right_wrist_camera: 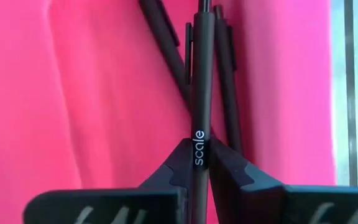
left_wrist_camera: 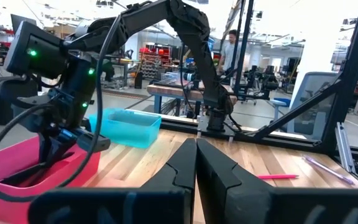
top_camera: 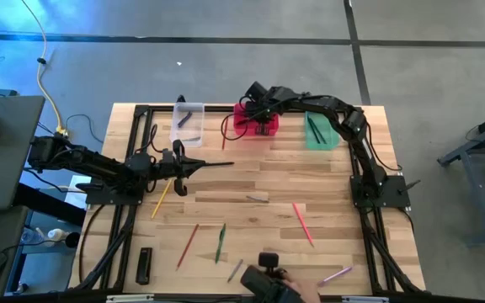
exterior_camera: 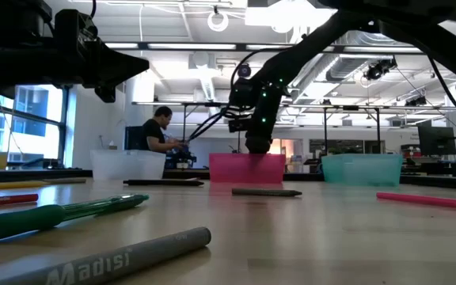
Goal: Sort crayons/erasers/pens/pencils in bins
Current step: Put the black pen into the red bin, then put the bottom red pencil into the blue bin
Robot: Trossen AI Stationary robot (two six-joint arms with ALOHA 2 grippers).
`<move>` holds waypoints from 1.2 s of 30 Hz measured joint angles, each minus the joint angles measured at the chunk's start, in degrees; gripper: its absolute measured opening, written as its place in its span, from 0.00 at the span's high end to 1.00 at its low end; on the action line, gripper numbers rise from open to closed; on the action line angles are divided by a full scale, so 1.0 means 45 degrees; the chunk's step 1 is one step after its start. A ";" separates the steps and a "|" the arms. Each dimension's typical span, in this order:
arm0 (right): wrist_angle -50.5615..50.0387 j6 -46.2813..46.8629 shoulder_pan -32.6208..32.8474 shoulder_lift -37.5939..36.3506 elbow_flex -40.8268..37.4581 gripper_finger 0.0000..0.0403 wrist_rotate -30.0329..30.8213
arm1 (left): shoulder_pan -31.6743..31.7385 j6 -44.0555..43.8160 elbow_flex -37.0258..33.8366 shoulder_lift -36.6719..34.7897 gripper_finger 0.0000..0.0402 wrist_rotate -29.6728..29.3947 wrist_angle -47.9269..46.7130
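Note:
My right gripper (top_camera: 259,119) reaches down into the pink-red bin (top_camera: 255,126) at the table's far edge, shut on a black pen (right_wrist_camera: 201,81). Two more black pens (right_wrist_camera: 225,93) lie on that bin's floor. The clear bin (top_camera: 186,123) stands to its left and the green bin (top_camera: 320,131) to its right. Loose sticks lie on the wood: yellow (top_camera: 160,198), red (top_camera: 188,246), green (top_camera: 221,241), grey (top_camera: 257,199) and pink (top_camera: 302,223). My left gripper (top_camera: 199,162) waits shut, level above the table's left half. My right gripper pinches the pen's barrel at its printed part (right_wrist_camera: 199,149) between its two fingers (right_wrist_camera: 174,175). The pen lies along the fingers and sticks out ahead of them. The fingers slant down from above into the bin. Whether the pen's far end touches the bin floor cannot be told.
A red stick (top_camera: 224,133) lies beside the pink-red bin's left wall. A flat black bar (top_camera: 144,265), a grey stick (top_camera: 234,271) and a purple stick (top_camera: 337,274) lie near the front edge, beside a camera (top_camera: 268,282). A person sits in the room beyond the table (exterior_camera: 158,131).

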 joint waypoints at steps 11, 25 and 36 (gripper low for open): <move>0.0374 0.0003 -0.0082 0.0045 0.0000 0.84 -0.0212 | 0.0000 0.0000 0.0000 0.0000 1.00 -0.0005 -0.0005; -0.1267 0.0535 0.0224 0.0045 0.1904 0.82 0.0024 | 0.0000 0.0030 -0.0005 0.0000 1.00 -0.0015 0.0000; 0.2216 0.1933 0.1210 -0.1163 0.0568 0.99 -0.1546 | -0.0014 0.0257 -0.0005 0.0000 1.00 0.0000 -0.0211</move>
